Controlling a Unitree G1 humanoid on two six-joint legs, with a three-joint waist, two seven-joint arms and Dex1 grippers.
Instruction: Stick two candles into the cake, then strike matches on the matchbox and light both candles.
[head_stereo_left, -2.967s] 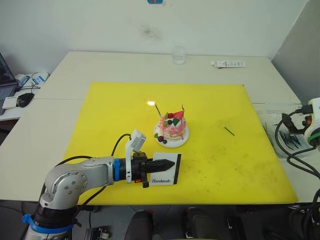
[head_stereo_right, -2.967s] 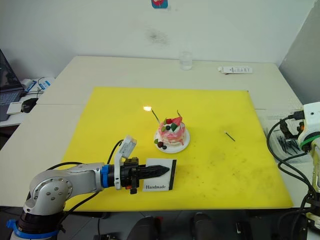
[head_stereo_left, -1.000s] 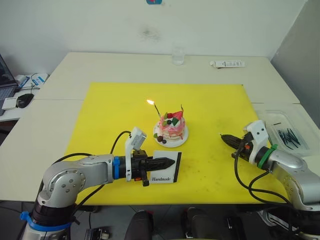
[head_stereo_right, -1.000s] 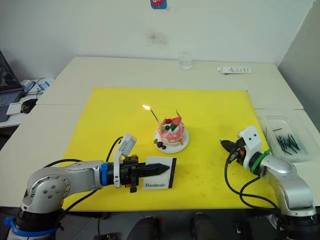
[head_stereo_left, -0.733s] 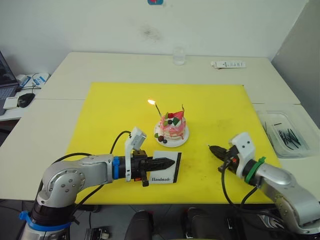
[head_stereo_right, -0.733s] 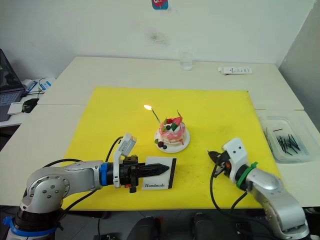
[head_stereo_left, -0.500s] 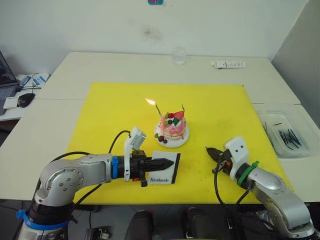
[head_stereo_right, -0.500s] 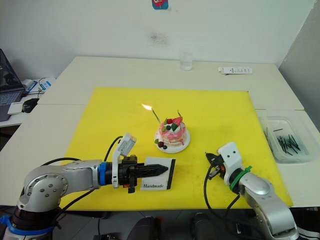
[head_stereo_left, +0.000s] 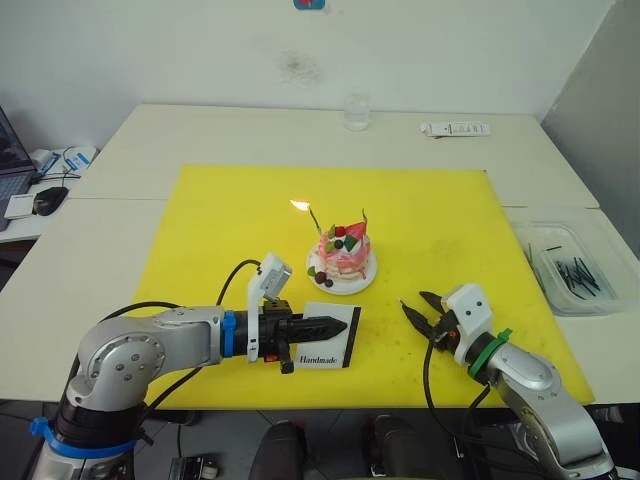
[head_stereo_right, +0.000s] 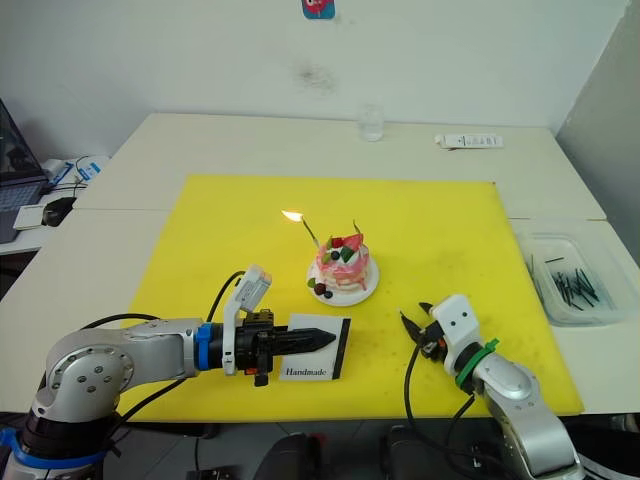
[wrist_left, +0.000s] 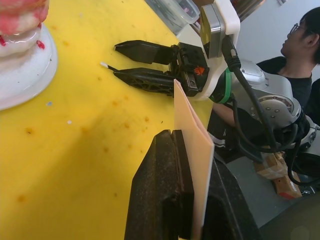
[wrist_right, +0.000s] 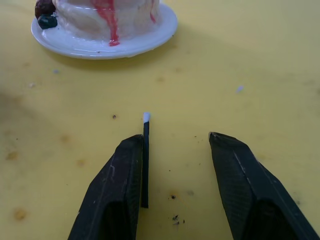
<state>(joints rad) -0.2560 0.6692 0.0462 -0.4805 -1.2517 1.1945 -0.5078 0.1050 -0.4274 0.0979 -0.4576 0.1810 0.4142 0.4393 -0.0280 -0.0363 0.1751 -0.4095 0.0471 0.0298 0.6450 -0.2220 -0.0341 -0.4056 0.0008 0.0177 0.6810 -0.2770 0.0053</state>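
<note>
Your right claw (wrist_right: 175, 150) has swung in beside the matchbox (head_stereo_left: 333, 337) and spread its fingers, the match (wrist_right: 145, 160) lying loose against one, so regrip before striking; the left claw (head_stereo_left: 335, 327) stays clamped on the box

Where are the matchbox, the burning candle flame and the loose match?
matchbox (head_stereo_left: 333, 340), left eye view, white printed face.
candle flame (head_stereo_left: 298, 205), left eye view, glowing tip.
match (wrist_right: 145, 160), right wrist view, dark shaft.
</note>
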